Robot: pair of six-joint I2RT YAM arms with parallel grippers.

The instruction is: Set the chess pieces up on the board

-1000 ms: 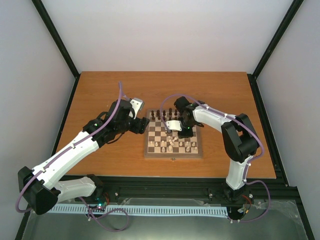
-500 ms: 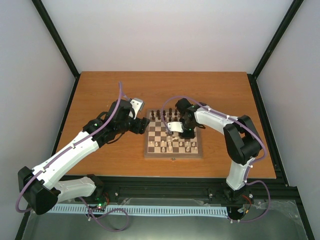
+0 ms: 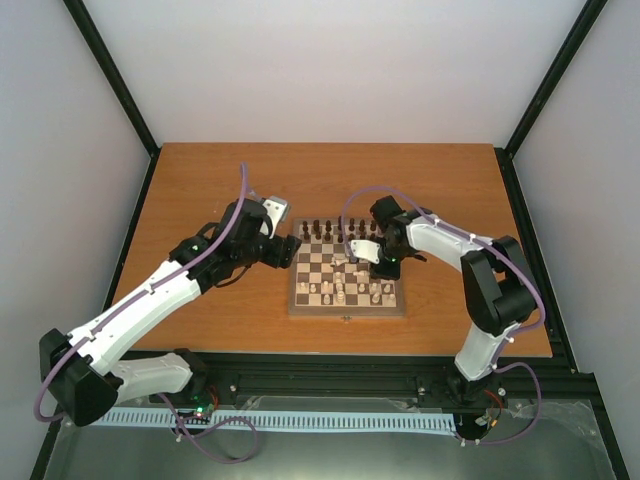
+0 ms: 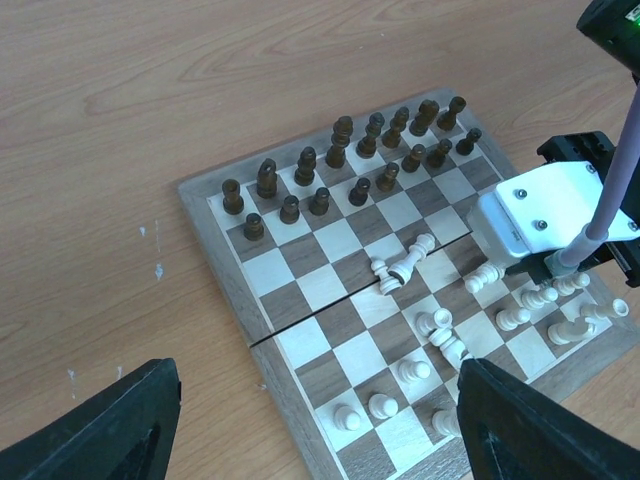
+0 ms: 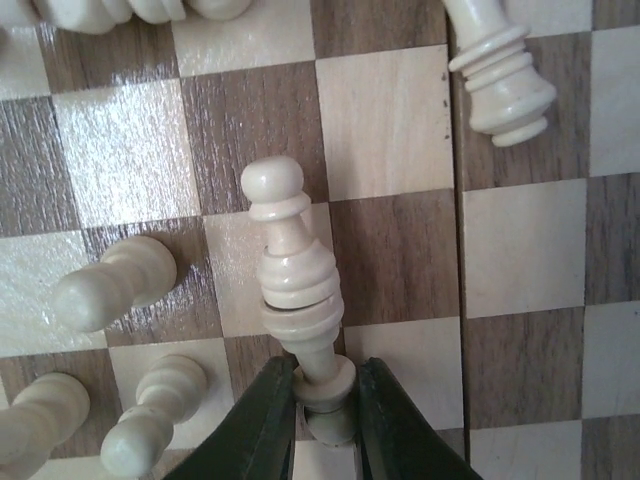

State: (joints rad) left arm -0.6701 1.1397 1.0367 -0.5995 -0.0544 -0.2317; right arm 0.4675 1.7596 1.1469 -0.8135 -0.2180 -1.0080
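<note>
**Inspector:** Where is the board (image 3: 347, 313), and in what condition?

**Assistant:** It lies flat on the table (image 3: 200, 180), toward the near edge, between the two arms. It has dark and cream squares with a mid-brown border. The dark pieces (image 4: 345, 160) stand upright in two rows along the far side. The cream pieces (image 4: 405, 268) are in disorder. Several lie toppled mid-board, and a few stand in the near rows.

**Inspector:** Right gripper (image 5: 325, 385)?

**Assistant:** It is low over the board's right half, clenched on the round head of one cream figure (image 5: 295, 280). The figure is slim and turned, with a ball top and ribbed collar, and its base points away from the gripper. Whether it is lifted cannot be told.

**Inspector:** Left gripper (image 4: 315, 380)?

**Assistant:** Released. Its fingers (image 4: 110, 420) are spread wide and hold nothing. It hovers just beside the board's left edge.
</note>
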